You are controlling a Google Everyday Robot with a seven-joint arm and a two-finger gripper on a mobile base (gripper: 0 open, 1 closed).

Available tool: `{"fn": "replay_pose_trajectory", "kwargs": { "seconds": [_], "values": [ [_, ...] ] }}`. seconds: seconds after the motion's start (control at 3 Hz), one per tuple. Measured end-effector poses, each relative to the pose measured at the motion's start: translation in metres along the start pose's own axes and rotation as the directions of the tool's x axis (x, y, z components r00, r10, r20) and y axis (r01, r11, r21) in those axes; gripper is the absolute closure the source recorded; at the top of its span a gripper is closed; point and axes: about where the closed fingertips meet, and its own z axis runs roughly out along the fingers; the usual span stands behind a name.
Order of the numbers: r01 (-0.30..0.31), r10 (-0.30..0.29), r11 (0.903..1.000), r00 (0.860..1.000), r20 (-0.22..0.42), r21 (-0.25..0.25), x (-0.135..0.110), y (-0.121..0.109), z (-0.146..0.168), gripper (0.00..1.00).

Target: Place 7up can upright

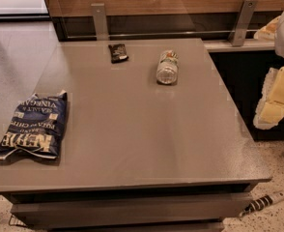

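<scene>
The 7up can lies on its side on the far middle of the grey table, with one shiny round end facing the camera and its greenish-white label on top. My gripper, white with yellowish parts, hangs at the right edge of the camera view, beyond the table's right edge and well apart from the can. It holds nothing that I can see.
A small black packet lies at the back, left of the can. A blue chip bag lies at the table's left edge. A wooden wall with metal brackets runs behind. A power strip lies on the floor at the lower right.
</scene>
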Motion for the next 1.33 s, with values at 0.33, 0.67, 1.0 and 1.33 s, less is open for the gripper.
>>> {"fn": "replay_pose_trajectory", "kwargs": {
  "seconds": [0.33,0.67,1.0,1.33],
  "values": [
    [0.000,0.000,1.0000,1.000,0.000,0.000,0.000,0.000,0.000,0.00],
    [-0.018,0.018,0.9998,1.000,0.012,-0.002,-0.003,-0.013,-0.001,0.00],
    [-0.136,0.140,0.9897,0.985,0.103,-0.046,-0.020,-0.059,0.008,0.00],
    [-0.230,0.238,0.9707,0.962,0.132,-0.069,-0.052,-0.083,0.016,0.00]
  ]
}}
